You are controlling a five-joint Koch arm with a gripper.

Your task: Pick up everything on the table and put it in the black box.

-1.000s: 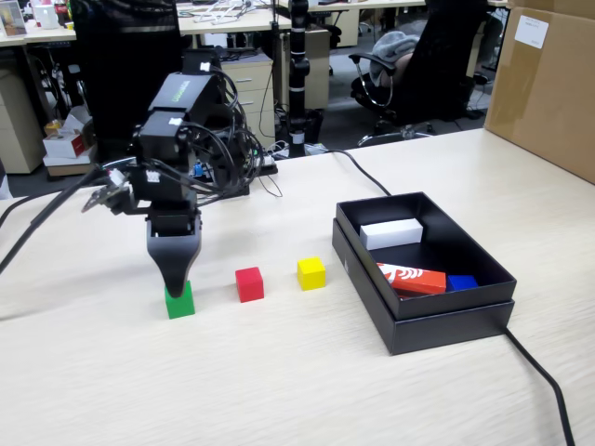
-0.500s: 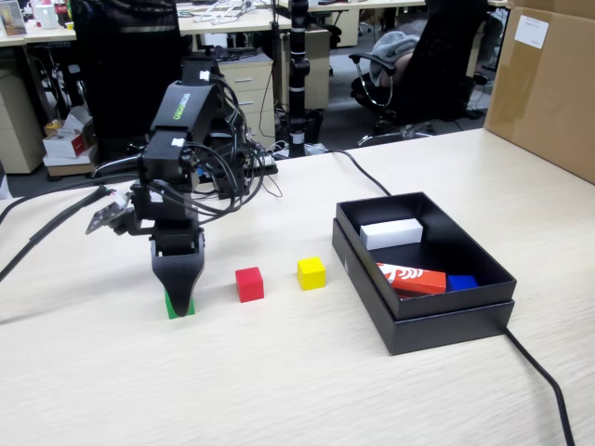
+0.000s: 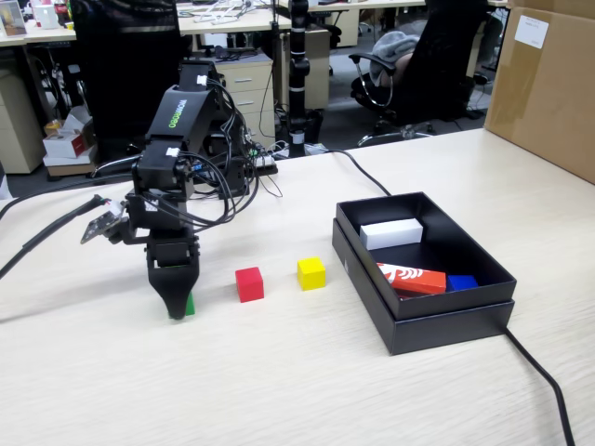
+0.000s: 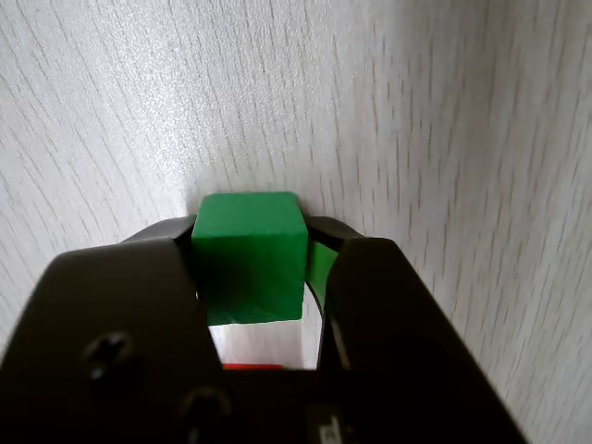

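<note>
My gripper points straight down at the table and is shut on the green cube, which rests on the tabletop. In the wrist view the green cube fills the gap between the two black jaws of the gripper. The red cube and the yellow cube sit on the table to the right of the gripper. The black box stands further right, open.
Inside the box lie a white oblong block, a red-orange printed block and a blue piece. A big brown carton stands at the back right. A black cable runs from the box to the front edge.
</note>
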